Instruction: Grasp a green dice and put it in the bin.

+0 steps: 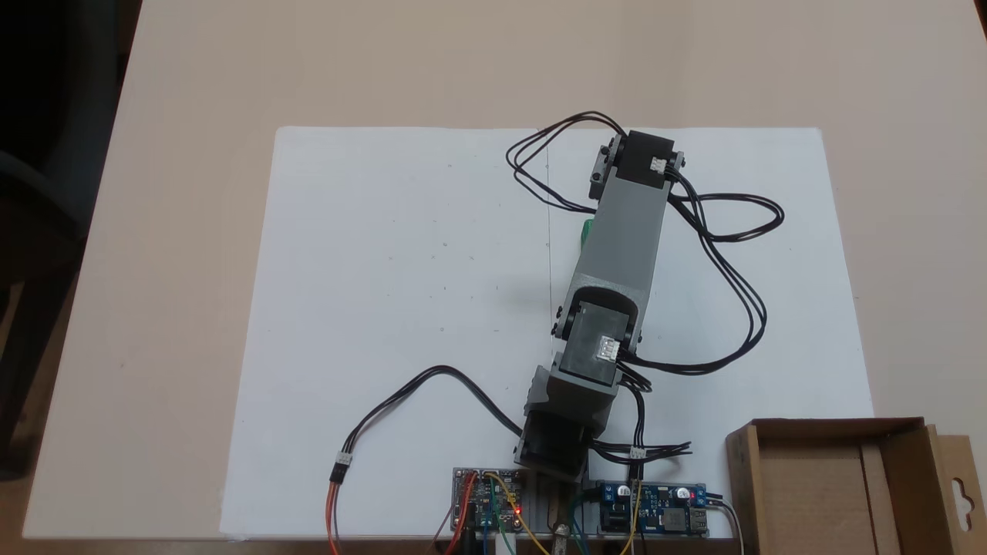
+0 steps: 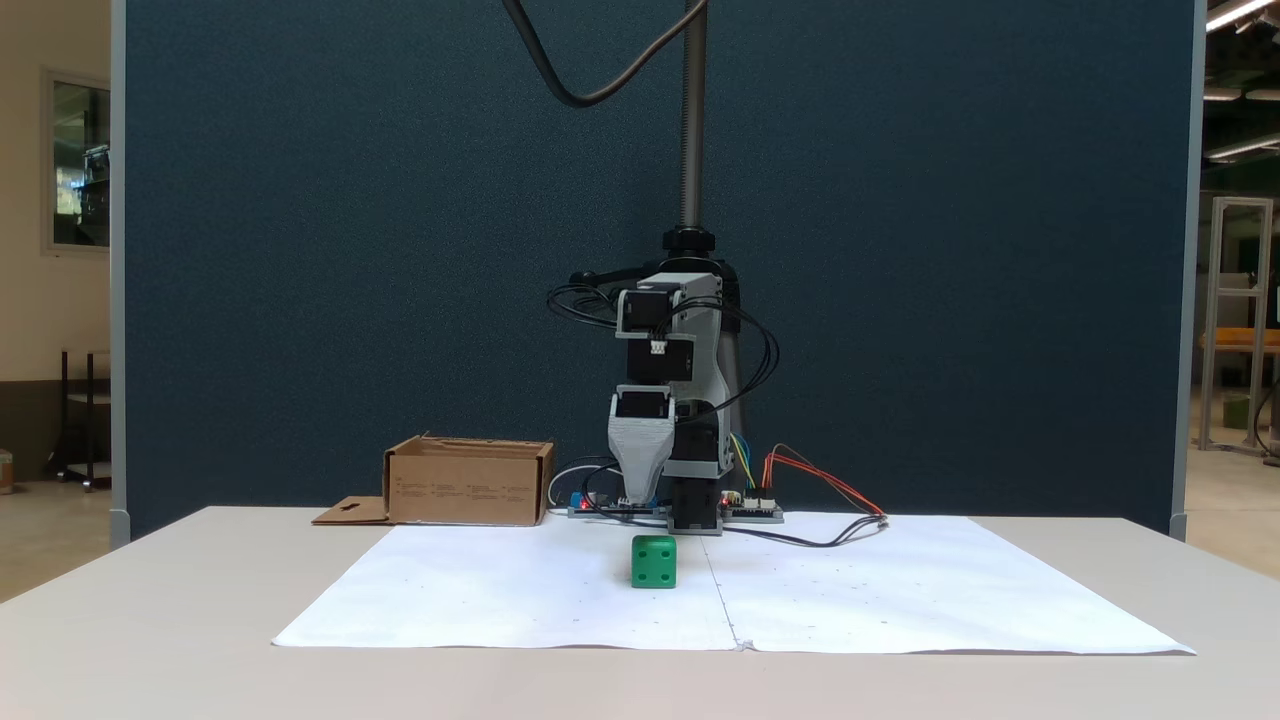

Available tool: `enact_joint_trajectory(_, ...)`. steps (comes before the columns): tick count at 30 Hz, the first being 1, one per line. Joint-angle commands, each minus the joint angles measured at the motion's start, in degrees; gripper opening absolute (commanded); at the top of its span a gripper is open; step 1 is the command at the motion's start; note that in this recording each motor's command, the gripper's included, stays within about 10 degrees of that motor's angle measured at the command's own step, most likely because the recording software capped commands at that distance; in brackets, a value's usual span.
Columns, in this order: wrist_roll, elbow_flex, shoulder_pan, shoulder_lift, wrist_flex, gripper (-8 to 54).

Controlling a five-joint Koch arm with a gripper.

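The green dice [image 2: 654, 561] sits on the white paper sheet [image 2: 500, 590], in front of the arm. From above, only a green sliver of the dice [image 1: 587, 230] peeks out at the left edge of the grey forearm [image 1: 621, 231]. My gripper [image 2: 638, 497] points straight down, its tip hanging a little above and just behind the dice, touching nothing. Just one grey tapered jaw shows, so the gap between the jaws is hidden. The bin [image 1: 740, 478] is a brown cardboard box beside the arm's base, and it appears as the bin [image 2: 468, 485] at the back left.
Circuit boards [image 1: 490, 501] and loose black cables [image 1: 725, 254] lie around the arm's base. The bin's slotted flap [image 1: 960, 493] sticks outward. The paper sheet [image 1: 385, 308] covers the mid-table. A dark blue partition [image 2: 300, 250] stands behind the table.
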Motion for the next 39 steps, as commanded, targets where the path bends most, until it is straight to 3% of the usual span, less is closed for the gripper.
enact_joint_trajectory(1,4.0,-3.9,0.3,1.0,-0.4,44.1)
enact_joint_trajectory(39,4.0,9.8,-1.5,-4.7,-16.1,43.1)
